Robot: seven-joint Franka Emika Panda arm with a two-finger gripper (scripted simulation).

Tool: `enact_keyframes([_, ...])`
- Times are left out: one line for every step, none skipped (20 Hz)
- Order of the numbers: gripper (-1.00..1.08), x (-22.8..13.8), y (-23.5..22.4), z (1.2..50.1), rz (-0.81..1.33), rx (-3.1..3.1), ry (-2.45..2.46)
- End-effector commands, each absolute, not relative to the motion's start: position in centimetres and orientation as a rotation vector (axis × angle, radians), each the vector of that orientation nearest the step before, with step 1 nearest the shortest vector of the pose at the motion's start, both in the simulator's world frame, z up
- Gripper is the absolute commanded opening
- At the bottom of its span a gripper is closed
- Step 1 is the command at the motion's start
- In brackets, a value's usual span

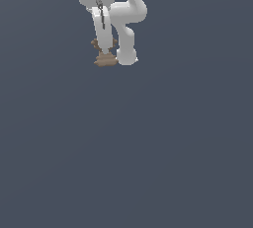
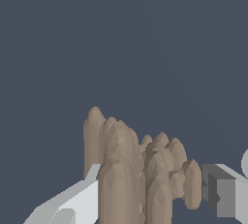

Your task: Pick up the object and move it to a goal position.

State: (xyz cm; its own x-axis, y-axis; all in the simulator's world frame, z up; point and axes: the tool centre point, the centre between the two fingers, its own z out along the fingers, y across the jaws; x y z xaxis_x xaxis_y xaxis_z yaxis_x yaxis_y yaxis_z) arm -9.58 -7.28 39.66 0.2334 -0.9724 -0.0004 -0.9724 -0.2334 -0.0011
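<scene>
Gripper [image 2: 147,196] fingers [image 2: 77,201] sit on either side of the tan lumpy object [image 2: 135,169], apparently clamping it; no writing is visible.

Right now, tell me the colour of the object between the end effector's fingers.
Matte tan-brown all over, no pattern. The object shows best in the wrist view.

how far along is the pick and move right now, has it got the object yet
The reach looks done: the gripper straddles the tan-brown object, with one of the fingers at one side and the other at the opposite side. In hand: the grasp. The wrist view shows a sliver of gap at one finger, so a firm clamp can't be confirmed. Left: lifting and carrying it to the goal, which no marker shows in either view.
</scene>
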Motion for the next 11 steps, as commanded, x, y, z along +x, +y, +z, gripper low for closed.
enact_keyframes([-1.0, -10.03, -7.67, 40.69, 0.0, -2.468, 1.944])
enact_keyframes([-1.0, -10.13, -7.78, 40.98, 0.0, -2.468, 1.944])
enact_keyframes([-1.0, -10.21, -7.88, 41.21, 0.0, -2.468, 1.944])
enact_keyframes([-1.0, -10.27, -7.91, 41.4, 0.0, -2.469, 1.943])
enact_keyframes([-1.0, -10.3, -7.96, 41.53, 0.0, -2.469, 1.943])
enact_keyframes([-1.0, -10.31, -7.99, 41.6, 0.0, -2.469, 1.943])
enact_keyframes([-1.0, -10.29, -8.0, 41.61, 0.0, -2.469, 1.943])
enact_keyframes([-1.0, -10.25, -7.97, 41.58, 0.0, -2.469, 1.943])
enact_keyframes([-1.0, -10.19, -7.93, 41.49, 0.0, -2.469, 1.943])
enact_keyframes([-1.0, -10.14, -7.91, 41.42, 0.0, -2.469, 1.943])
enact_keyframes([-1.0, -10.12, -7.9, 41.39, 0.0, -2.469, 1.943])
